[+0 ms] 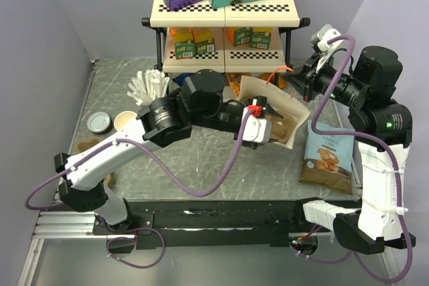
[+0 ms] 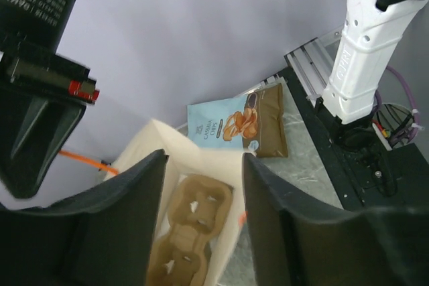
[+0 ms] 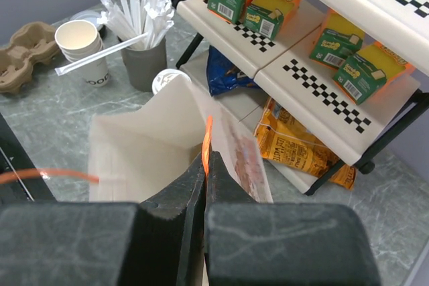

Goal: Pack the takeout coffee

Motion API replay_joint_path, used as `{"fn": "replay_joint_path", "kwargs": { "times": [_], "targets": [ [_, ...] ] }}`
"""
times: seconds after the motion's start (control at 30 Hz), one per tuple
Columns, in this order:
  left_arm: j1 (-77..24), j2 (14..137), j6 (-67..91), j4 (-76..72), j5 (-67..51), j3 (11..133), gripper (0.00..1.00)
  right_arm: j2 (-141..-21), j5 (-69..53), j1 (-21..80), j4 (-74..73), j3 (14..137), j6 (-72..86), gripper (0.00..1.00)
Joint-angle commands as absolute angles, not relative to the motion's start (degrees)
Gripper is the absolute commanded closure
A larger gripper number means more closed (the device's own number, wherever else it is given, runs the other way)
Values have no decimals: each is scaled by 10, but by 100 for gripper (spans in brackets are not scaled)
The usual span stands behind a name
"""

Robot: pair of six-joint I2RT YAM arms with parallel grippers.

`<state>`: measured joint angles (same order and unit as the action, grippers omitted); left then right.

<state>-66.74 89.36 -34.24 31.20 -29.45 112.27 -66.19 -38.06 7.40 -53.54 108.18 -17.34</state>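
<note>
- Hovering above the open bag, the left gripper (image 2: 204, 159) has its jaws apart and empty.
- The cream paper bag (image 3: 141, 145) holds a brown moulded-pulp tray (image 2: 191, 226).
- The right gripper (image 3: 206, 165) is pinched on the bag's thin orange handle (image 3: 208, 128).
- Farther off, the round white paper coffee cup (image 3: 80, 41) stands upright on the marbled table (image 3: 40, 118), beside the grey straw cup (image 3: 144, 65).

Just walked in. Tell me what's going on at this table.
The right pincer is shut on the orange handle of the paper bag, holding it open. The left pincer hangs open and empty over the bag's mouth, and a cardboard cup carrier lies inside. The takeout coffee stands untouched at the left of the table, beside the grey cup of straws. It is not yet packed.
</note>
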Motion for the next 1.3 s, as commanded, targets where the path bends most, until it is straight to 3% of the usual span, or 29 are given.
{"fn": "replay_joint_path", "kwargs": {
  "times": [0.0,0.03,0.07,0.17,0.23,0.3,0.37,0.5,0.63,0.77,0.93,1.13,1.23,1.27],
  "targets": [
    [-674,932,-335,330,-315,1171,51,-657,-395,79,-507,1071,-156,100],
    [-675,938,-337,339,-314,1188,58,-657,-396,80,-506,1070,-157,100],
    [-675,943,-340,355,-314,1198,77,-657,-396,81,-506,1067,-156,100],
    [-676,954,-357,375,-303,1220,99,-657,-396,81,-509,1070,-160,100],
    [-675,941,-369,378,-287,1203,98,-658,-393,81,-508,1069,-161,100],
    [-675,912,-370,348,-271,1185,48,-656,-391,82,-509,1065,-163,100],
    [-676,888,-374,323,-265,1158,24,-655,-390,81,-507,1058,-162,100],
    [-674,844,-418,372,-251,1169,14,-648,-390,81,-507,1048,-163,100],
    [-675,822,-446,469,-254,1159,12,-642,-388,81,-510,1035,-166,100],
    [-674,801,-439,427,-243,1087,12,-633,-388,80,-509,1019,-166,100],
    [-674,838,-464,436,-245,1085,17,-632,-387,82,-513,1025,-167,100],
    [-674,872,-470,431,-243,1092,31,-625,-387,82,-516,1022,-168,100],
    [-675,882,-473,446,-239,1107,47,-623,-387,81,-515,1020,-170,100],
    [-674,885,-475,453,-236,1114,63,-623,-386,81,-515,1016,-172,100]
  ]
}}
